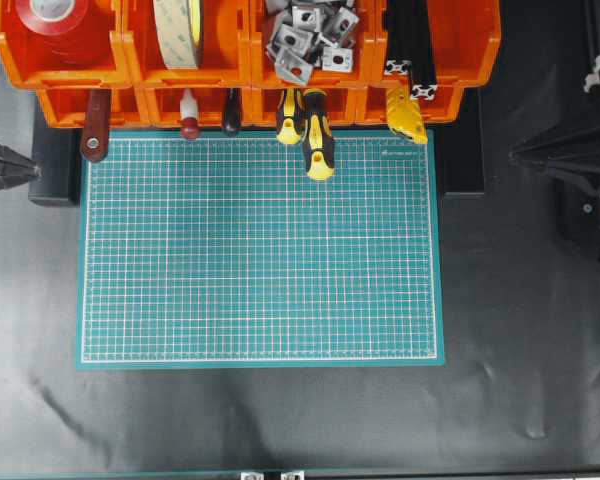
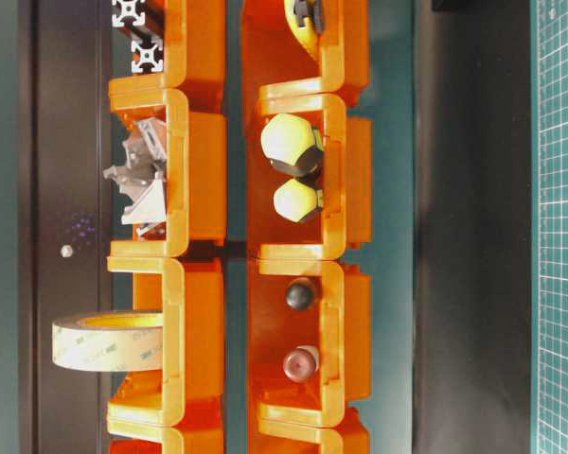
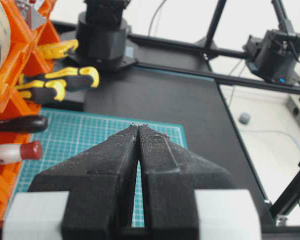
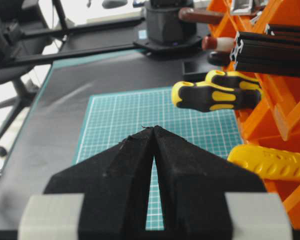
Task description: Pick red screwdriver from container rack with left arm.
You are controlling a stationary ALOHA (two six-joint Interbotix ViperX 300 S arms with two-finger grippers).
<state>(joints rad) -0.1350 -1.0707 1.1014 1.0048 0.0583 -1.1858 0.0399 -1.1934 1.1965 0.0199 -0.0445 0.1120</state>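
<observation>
- Two grippers were mine, and both sat clenched on nothing: my left gripper [image 3: 138,126] had its fingertips [image 3: 155,150] pressed tip to tip over the table beside the cutting mat [image 1: 260,250], and my right gripper [image 4: 153,128] looked the same in its own wrist view.
- The red screwdriver [image 3: 12,152] lay off to the left of my left fingers and farther ahead than their tips, its rounded dark-red end poking out of the container rack [image 1: 220,100] toward the mat, whitish neck behind it.
- Just beyond it from my fingers lay a dark-handled tool [image 3: 20,124], and farther still the yellow-and-black screwdrivers [image 3: 57,82] (none of those was my target).
- I judged the step in hand to be the very start, the approach: my fingers were well apart from the screwdriver and nothing was held.
- The next move, as I read it, called for parting my left fingers, swinging them leftward to the red end, and setting them either side of the handle without nudging the dark tool beside it.
- The overhead view showed the flat dark-red handle [image 1: 95,128] one bin away, easy to mistake.
</observation>
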